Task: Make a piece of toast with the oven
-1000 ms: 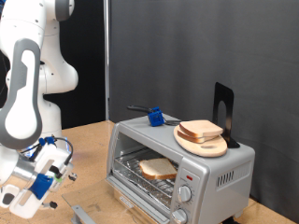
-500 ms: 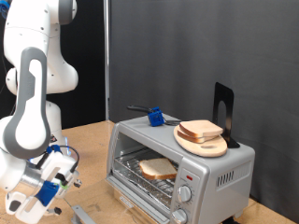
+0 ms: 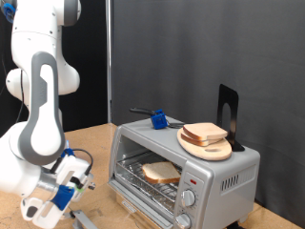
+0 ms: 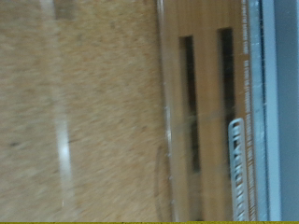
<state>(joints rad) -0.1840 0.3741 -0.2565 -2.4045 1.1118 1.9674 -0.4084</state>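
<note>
Gripper (image 3: 48, 202) low at the exterior view's near left, just above the wooden table (image 3: 91, 143); fingers open. Nothing seen between them. Well to the right, oven (image 3: 186, 167) with door (image 3: 119, 215) dropped open, piece of toast (image 3: 160, 173) lying on the wire rack inside, well apart from the gripper. Farther back, on the oven's top, round wooden plate (image 3: 215, 150) bearing stacked slices (image 3: 204, 133).

Black curtain backdrop (image 3: 191, 57) (faintly pleated), wooden tabletop (image 3: 95, 143)
</note>
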